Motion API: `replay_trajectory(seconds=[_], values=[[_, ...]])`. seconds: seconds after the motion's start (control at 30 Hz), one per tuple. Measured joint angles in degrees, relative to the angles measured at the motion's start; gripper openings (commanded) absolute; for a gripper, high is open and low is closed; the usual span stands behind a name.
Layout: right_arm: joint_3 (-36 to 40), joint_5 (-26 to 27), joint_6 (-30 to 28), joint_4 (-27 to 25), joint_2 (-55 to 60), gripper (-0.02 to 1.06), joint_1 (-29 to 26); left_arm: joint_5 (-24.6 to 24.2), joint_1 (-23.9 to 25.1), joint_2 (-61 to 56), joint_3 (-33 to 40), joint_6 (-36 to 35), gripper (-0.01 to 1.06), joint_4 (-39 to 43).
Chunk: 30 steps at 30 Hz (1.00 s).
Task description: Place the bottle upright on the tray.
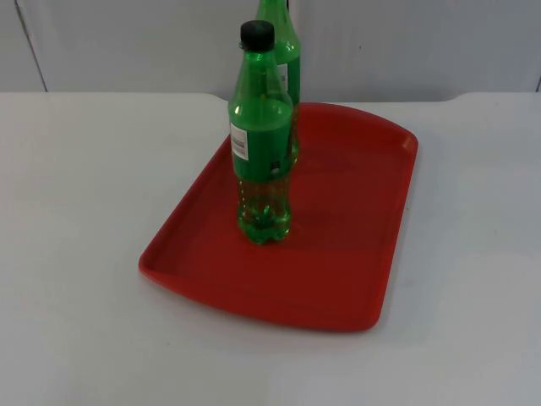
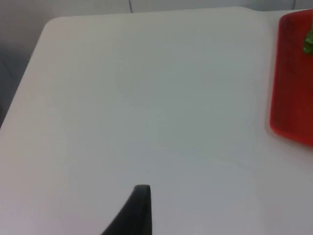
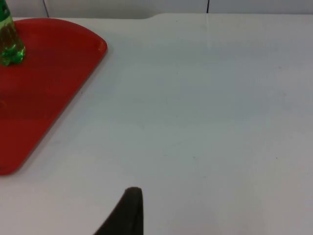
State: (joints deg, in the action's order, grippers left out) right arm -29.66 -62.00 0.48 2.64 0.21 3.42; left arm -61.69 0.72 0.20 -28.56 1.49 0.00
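Observation:
A green plastic bottle (image 1: 262,144) with a black cap and a white label stands upright near the middle of the red tray (image 1: 355,220). A second green bottle (image 1: 285,52) stands upright just behind it, mostly hidden by the first. My left gripper (image 2: 141,208) hovers over bare table to the left of the tray (image 2: 293,73), well away from it. My right gripper (image 3: 129,208) hovers over bare table to the right of the tray (image 3: 44,73), where a bottle's base (image 3: 9,46) shows. Nothing is held by either gripper.
The white table (image 1: 76,211) spreads out on both sides of the tray and in front of it. A grey partition wall (image 1: 127,42) closes off the back. The table's left edge (image 2: 24,83) lies close to the left arm.

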Motion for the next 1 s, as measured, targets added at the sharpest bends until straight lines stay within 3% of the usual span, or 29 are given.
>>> replay_trajectory(seconds=[1.0], values=[[0.0, 0.0, 0.0, 0.0, 0.0, 1.05, 0.0, 0.0, 1.08, 0.0, 0.0, 0.0, 1.05, 0.0]])
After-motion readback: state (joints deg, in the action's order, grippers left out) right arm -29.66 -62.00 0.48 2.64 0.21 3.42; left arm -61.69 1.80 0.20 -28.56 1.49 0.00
